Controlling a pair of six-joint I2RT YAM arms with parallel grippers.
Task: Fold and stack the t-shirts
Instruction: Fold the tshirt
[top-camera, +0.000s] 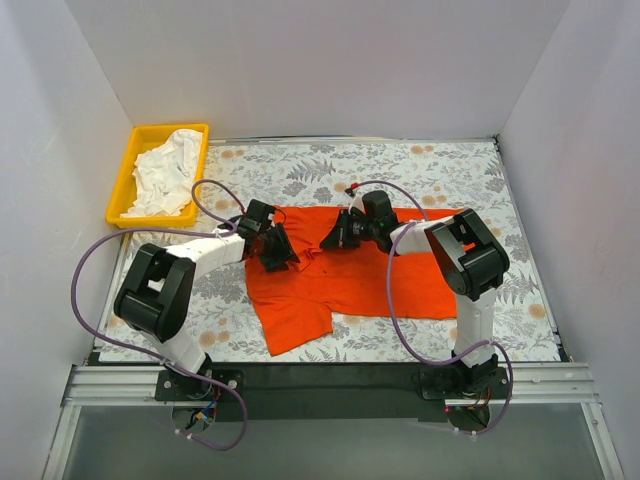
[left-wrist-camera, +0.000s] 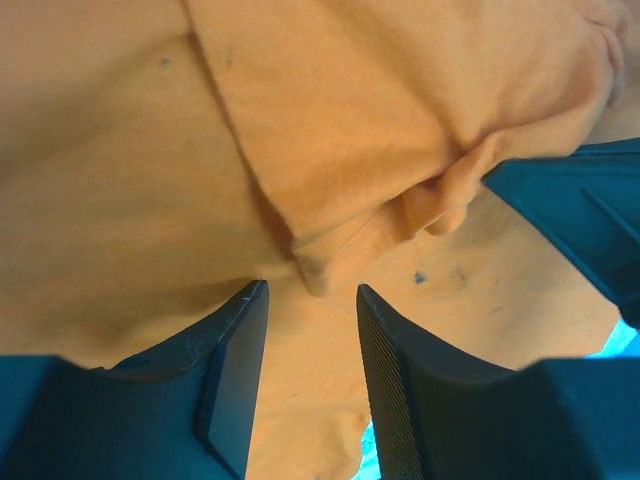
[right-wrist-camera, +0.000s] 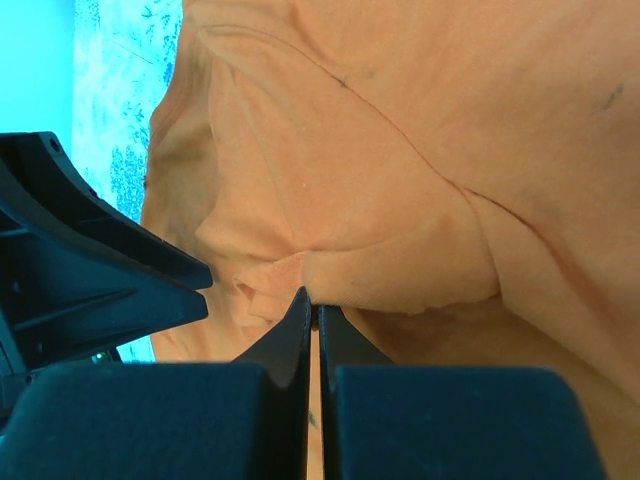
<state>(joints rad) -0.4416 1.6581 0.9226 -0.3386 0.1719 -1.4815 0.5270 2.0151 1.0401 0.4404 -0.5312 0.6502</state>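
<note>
The fingers (left-wrist-camera: 235, 350) of the left gripper (left-wrist-camera: 310, 292) stand apart, a fold of the orange shirt (left-wrist-camera: 330, 120) just ahead. The right gripper (right-wrist-camera: 312, 300) pinches only a tiny bit, which could slip out. From above, the shirt lies on the table (top-camera: 450, 170).

Orange-red t-shirt (top-camera: 350, 280): plain soft fabric, spread flat mid-table (top-camera: 450, 170), long axis running left to right. Far edge fairly straight. Near-left portion juts toward the near edge as a broad flap. Close views show a seam line and small raised folds bunched up in the cloth near its far-middle part. White t-shirt (top-camera: 170, 170): unfolded, crumpled in a loose heap inside the yellow tray (top-camera: 118, 190) at the far-left corner, well apart from the orange-red one.
</note>
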